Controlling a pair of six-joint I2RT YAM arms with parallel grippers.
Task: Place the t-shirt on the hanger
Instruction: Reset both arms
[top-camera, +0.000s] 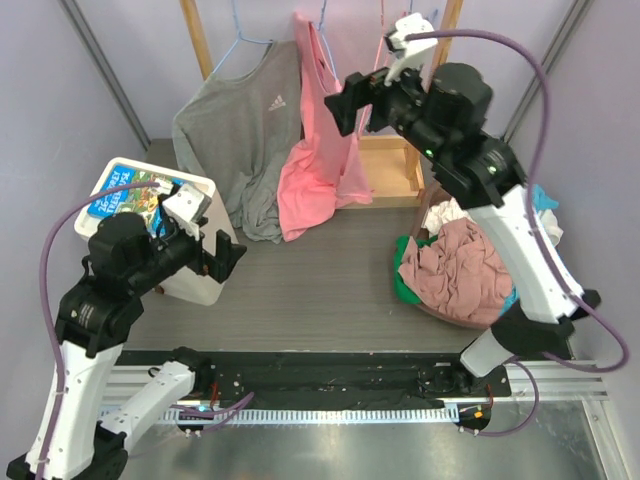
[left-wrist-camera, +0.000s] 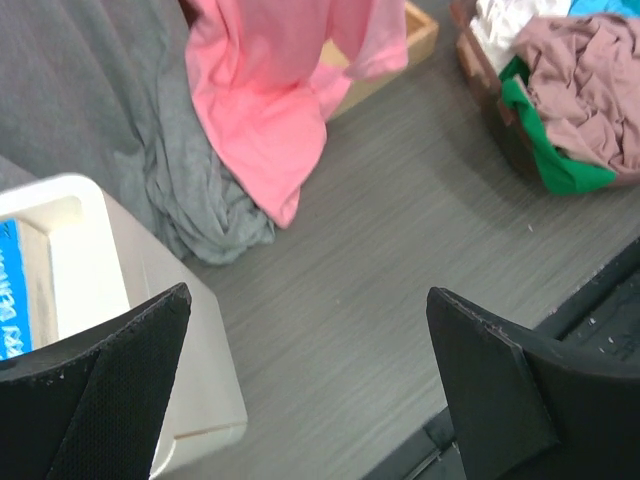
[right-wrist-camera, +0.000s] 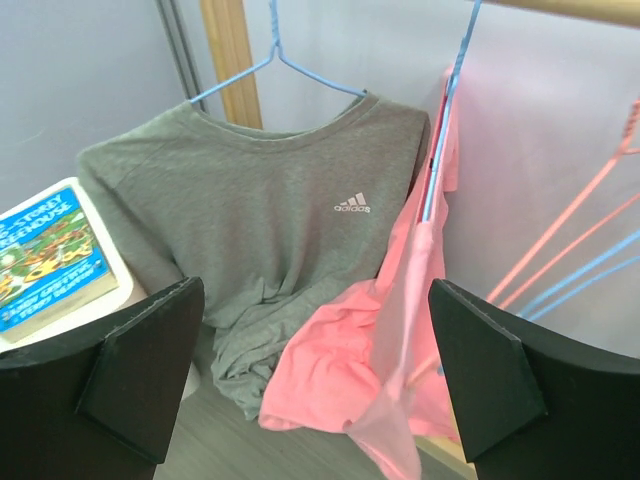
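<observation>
The salmon-pink t-shirt hangs from the light-blue hanger on the rack at the back; its lower part is bunched on the table. It also shows in the left wrist view and the right wrist view. The hanger's hook reaches up to the rail. My right gripper is open and empty, raised just right of the t-shirt and facing it. My left gripper is open and empty, high over the table beside the white box.
A grey long-sleeved top with a white logo hangs on another blue hanger left of the t-shirt. A white box with a blue book sits at left. A basket of clothes with a mauve garment stands at right. Pink and blue empty hangers hang at right.
</observation>
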